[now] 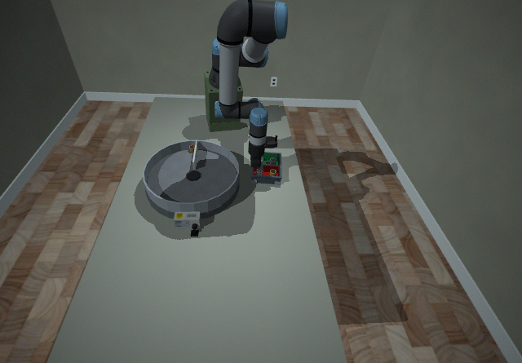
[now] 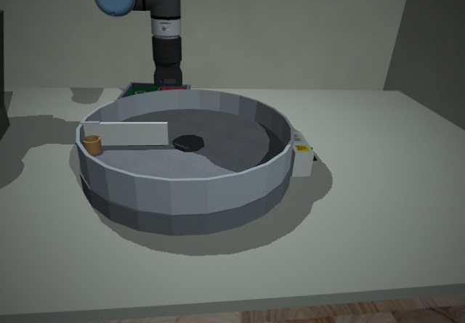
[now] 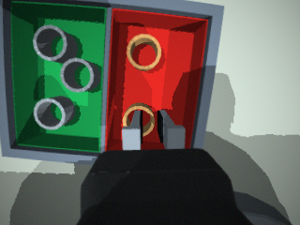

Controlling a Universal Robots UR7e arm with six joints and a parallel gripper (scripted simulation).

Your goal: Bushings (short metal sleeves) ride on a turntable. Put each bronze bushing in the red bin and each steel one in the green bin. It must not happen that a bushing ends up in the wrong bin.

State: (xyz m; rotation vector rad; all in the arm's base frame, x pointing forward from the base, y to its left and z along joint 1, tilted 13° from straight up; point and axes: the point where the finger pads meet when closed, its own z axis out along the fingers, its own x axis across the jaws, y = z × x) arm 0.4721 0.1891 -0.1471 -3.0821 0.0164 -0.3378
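My gripper point(image 3: 150, 120) point(image 1: 257, 170) is partly open and empty, above the near end of the red bin point(image 3: 164, 86) point(image 1: 271, 167). The red bin holds two upright bronze bushings, a far one point(image 3: 143, 35) and a near one point(image 3: 139, 105) below the left finger. The green bin point(image 3: 84, 133) point(image 2: 146, 88) holds three steel bushings: one point(image 3: 50, 26), a second point(image 3: 77, 59) and a third point(image 3: 50, 99). Another bronze bushing point(image 1: 192, 148) point(image 2: 92, 145) stands on the turntable point(image 1: 218, 182) point(image 2: 225, 136) by its wall. In the exterior view the fingers are hidden.
A pale upright divider point(image 1: 194, 158) point(image 2: 127, 133) reaches inward from the turntable's raised rim, beside the bronze bushing. A dark hub point(image 1: 193, 175) point(image 2: 188, 142) is at its centre. A labelled white box point(image 1: 187, 219) point(image 2: 302, 162) stands outside the rim. The two bins share one grey frame.
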